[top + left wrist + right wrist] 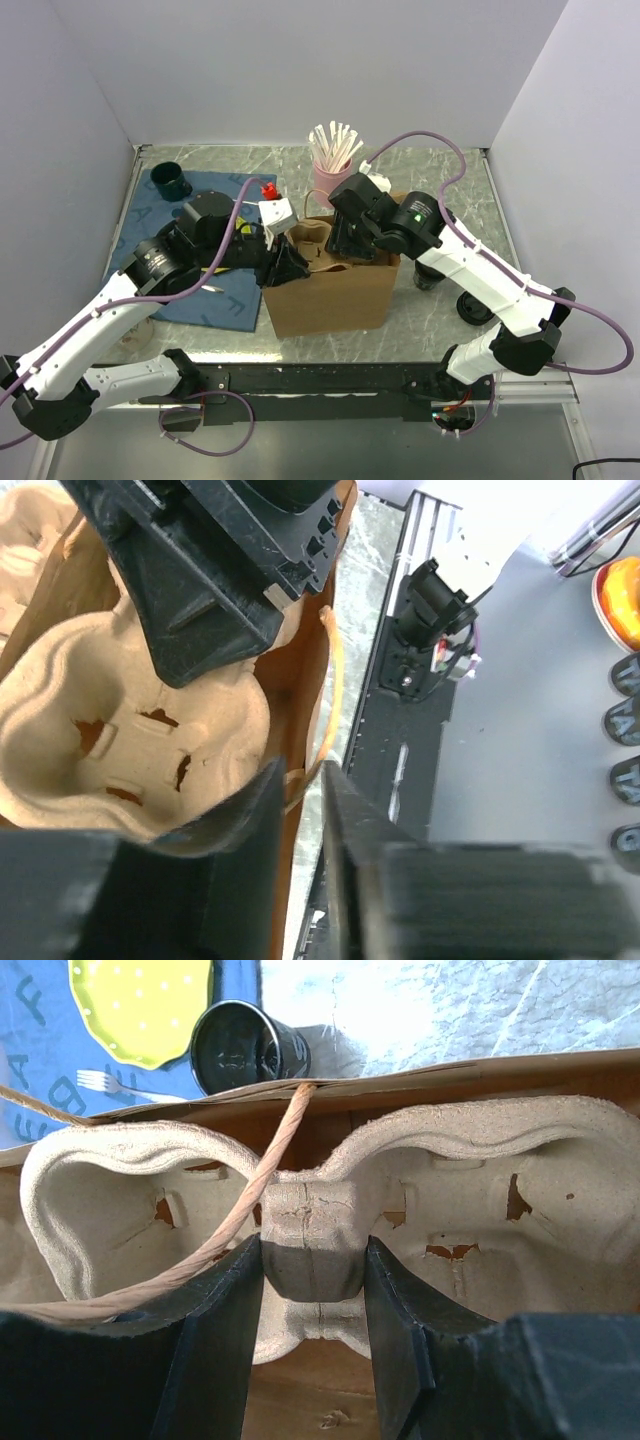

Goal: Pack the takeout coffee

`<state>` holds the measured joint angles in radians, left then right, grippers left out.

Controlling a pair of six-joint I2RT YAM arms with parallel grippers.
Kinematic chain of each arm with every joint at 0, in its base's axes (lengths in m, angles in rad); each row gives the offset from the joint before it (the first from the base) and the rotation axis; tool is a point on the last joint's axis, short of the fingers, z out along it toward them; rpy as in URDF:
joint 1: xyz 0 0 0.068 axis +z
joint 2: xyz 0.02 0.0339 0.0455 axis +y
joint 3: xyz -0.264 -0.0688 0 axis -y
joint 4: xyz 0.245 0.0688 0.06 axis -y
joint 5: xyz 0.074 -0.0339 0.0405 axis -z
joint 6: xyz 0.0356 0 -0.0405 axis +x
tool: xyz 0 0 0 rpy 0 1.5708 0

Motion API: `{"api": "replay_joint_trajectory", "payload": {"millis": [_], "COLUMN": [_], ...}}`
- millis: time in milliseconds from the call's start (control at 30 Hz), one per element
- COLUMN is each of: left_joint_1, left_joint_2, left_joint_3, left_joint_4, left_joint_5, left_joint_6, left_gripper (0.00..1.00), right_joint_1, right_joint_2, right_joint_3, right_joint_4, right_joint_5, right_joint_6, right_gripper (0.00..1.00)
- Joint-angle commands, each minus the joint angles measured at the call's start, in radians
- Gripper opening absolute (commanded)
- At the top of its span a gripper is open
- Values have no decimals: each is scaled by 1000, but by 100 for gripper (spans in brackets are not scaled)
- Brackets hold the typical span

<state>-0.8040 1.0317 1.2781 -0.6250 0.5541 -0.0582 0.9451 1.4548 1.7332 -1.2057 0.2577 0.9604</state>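
Top camera high, near side, looking down; wrist cameras close, both seeing cup carrier (310, 1225).

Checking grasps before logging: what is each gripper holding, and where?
Right gripper pinches the cup carrier by its middle post; left gripper is closing on the paper bag's twine handle.

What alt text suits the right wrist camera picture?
The right gripper pinches the centre post of a pulp cup carrier inside a paper bag, its twine handle draped across. Beyond sit a dark cup and a yellow plate on blue cloth.
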Motion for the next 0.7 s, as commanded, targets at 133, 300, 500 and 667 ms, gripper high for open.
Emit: {"api": "replay_joint_trajectory", "payload": {"millis": [133,300,500,667], "left_joint_1": [-23,-26,-31,-34], "left_joint_2": [1,5,4,16], "left_joint_3": [90,141,171,193], "left_joint_4": [18,-2,-8,1], "left_joint_5": [-57,-43,-14,20], "left_joint_6": [26,23,31,9], "left_gripper": [1,1,1,1], "right_joint_1": [6,7,6,7], "right_joint_2": [-37,-42,-42,-22], "right_joint_3": [-14,-26,-21,0], "right_joint_4": [6,8,3,4], "right_joint_5": [9,6,8,-14], "right_joint_6": [17,21,12,-14], "right_gripper": [44,44,44,44]}}
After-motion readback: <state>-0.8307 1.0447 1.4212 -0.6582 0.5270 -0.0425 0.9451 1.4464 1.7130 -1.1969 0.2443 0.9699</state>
